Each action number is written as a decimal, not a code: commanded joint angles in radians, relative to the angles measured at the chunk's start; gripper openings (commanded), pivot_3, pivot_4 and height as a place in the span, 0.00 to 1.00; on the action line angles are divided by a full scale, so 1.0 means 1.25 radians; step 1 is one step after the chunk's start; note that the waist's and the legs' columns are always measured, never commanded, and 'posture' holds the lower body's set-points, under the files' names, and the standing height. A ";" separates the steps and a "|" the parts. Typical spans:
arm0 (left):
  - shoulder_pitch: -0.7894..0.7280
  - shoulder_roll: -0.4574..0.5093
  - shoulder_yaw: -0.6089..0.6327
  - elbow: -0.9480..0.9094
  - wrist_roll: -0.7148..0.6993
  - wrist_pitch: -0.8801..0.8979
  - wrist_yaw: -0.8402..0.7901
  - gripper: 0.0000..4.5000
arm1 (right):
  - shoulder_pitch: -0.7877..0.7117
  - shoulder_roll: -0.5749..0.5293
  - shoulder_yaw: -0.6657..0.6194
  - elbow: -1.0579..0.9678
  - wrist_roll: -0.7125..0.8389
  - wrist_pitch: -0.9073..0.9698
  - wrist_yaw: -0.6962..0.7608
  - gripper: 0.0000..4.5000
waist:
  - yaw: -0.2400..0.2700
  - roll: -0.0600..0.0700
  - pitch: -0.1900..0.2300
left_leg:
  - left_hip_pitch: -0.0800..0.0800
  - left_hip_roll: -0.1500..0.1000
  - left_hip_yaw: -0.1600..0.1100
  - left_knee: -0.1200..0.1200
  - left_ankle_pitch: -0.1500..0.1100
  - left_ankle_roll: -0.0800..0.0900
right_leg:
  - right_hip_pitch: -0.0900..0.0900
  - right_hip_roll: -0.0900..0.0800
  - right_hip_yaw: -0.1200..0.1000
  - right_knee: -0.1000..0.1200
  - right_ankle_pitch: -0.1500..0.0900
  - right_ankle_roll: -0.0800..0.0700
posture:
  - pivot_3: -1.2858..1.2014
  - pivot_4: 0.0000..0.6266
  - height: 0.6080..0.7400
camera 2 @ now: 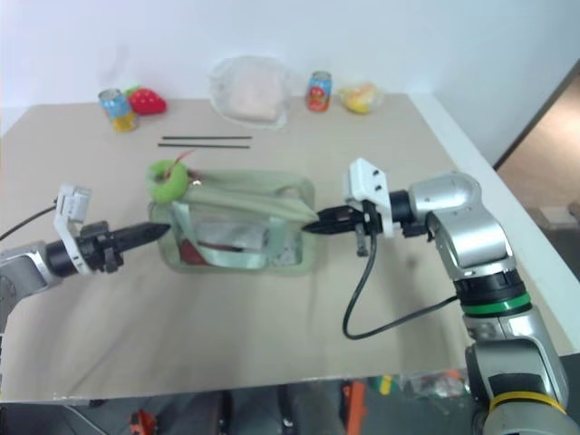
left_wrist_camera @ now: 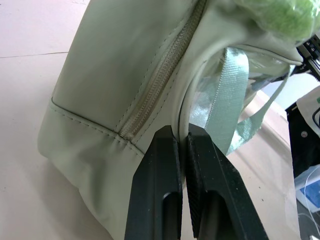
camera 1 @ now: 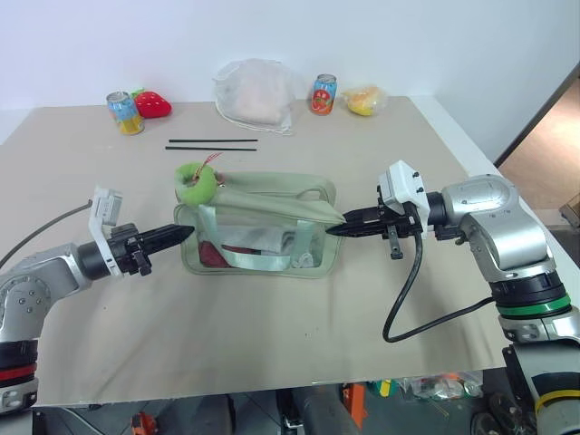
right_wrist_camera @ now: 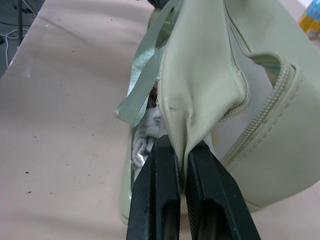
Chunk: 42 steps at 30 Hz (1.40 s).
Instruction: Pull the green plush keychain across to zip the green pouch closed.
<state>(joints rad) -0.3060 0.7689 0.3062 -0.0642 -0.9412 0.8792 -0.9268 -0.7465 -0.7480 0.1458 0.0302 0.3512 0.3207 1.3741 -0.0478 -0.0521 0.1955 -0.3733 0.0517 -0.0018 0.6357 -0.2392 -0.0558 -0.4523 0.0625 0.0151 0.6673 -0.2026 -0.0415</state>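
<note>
Left gripper (camera 1: 184,232) pinches the pouch's (camera 1: 272,207) left-end seam; right gripper (camera 1: 333,228) clamps the right end. The keychain (camera 1: 198,183) sits by the left, zipper running toward the right.

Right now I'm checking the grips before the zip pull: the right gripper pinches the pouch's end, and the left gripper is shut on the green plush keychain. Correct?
Not quite. The left gripper is shut on the edge of the green pouch, as the left wrist view shows; the green plush keychain sits untouched on the pouch's top corner. The right gripper does pinch the pouch's end.
</note>
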 commanded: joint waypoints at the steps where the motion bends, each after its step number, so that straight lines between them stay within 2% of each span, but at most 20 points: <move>1: 0.007 -0.002 -0.002 -0.048 -0.003 -0.012 -0.024 0.00 | 0.003 -0.036 -0.017 -0.025 0.037 0.068 0.037 0.32 | 0.002 0.000 0.000 | 0.000 0.000 0.000 0.000 0.000 0.000 | 0.000 0.000 0.000 0.000 0.000 0.000 | 0.52 0.24 1.00; 6: 0.021 -0.008 -0.012 -0.059 0.007 -0.017 -0.026 0.00 | 0.013 -0.098 -0.052 -0.042 0.079 0.131 0.070 0.71 | 0.002 0.000 0.000 | 0.000 -0.001 0.000 0.000 0.000 0.000 | 0.000 -0.001 0.000 0.000 0.000 0.000 | 0.52 0.24 1.00; 10: 0.031 -0.013 -0.021 -0.061 0.019 -0.027 -0.029 0.00 | 0.008 -0.159 -0.099 -0.015 0.088 0.119 0.090 1.00 | 0.002 0.000 0.000 | 0.000 -0.001 0.000 0.000 0.000 0.000 | 0.000 -0.001 0.000 0.000 0.000 0.000 | 0.52 0.24 1.00; 14: 0.032 -0.017 -0.028 -0.057 0.025 -0.036 -0.033 0.00 | -0.076 -0.164 -0.158 0.034 0.118 0.132 0.068 1.00 | 0.000 0.000 0.000 | 0.000 -0.002 0.001 0.001 0.000 0.000 | 0.000 -0.001 0.001 0.000 0.000 0.000 | 0.52 0.24 1.00; 18: 0.024 -0.021 -0.036 -0.044 0.032 -0.044 -0.041 0.00 | -0.163 -0.076 -0.175 0.037 0.150 0.122 0.005 1.00 | 0.000 0.000 0.000 | 0.000 -0.001 0.001 0.001 0.000 0.000 | 0.002 0.000 0.001 0.000 0.000 0.001 | 0.52 0.24 1.00; 21: 0.018 -0.026 -0.042 -0.034 0.043 -0.052 -0.050 0.00 | -0.181 0.013 -0.128 -0.015 0.142 0.119 -0.041 1.00 | 0.000 0.000 0.000 | 0.001 0.000 0.001 0.000 0.000 0.000 | 0.004 0.001 0.001 0.000 0.000 0.001 | 0.52 0.24 1.00; 28: 0.010 -0.044 -0.051 -0.021 0.057 -0.069 -0.060 0.00 | -0.237 0.210 0.045 -0.001 -0.038 -0.020 -0.160 1.00 | 0.001 0.000 0.000 | 0.001 0.000 0.001 0.001 0.000 0.000 | 0.004 -0.001 0.001 0.000 0.000 0.001 | 0.52 0.24 1.00; 33: 0.005 -0.051 -0.057 -0.009 0.068 -0.082 -0.066 0.00 | -0.294 0.271 0.121 0.058 -0.133 -0.097 -0.176 1.00 | 0.009 0.000 0.000 | 0.001 -0.001 0.000 0.002 0.000 0.000 | 0.000 -0.002 0.001 0.000 0.001 0.001 | 0.52 0.24 1.00; 42: -0.006 -0.065 -0.061 0.011 0.083 -0.093 -0.071 0.00 | -0.327 0.319 0.147 0.053 -0.134 -0.099 -0.125 1.00 | 0.009 0.000 0.000 | 0.001 -0.002 0.001 0.002 0.000 0.000 | 0.000 -0.004 0.001 0.000 0.001 0.001 | 0.52 0.24 1.00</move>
<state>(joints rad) -0.3104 0.6872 0.2350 -0.0555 -0.8482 0.7653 -1.0118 -1.1187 -0.3544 0.3403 0.1227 0.1823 0.2129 1.2132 -0.0363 -0.0523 0.1950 -0.3726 0.0489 -0.0010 0.6379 -0.2394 -0.0553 -0.4518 0.0579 0.0161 0.6675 -0.2014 -0.0406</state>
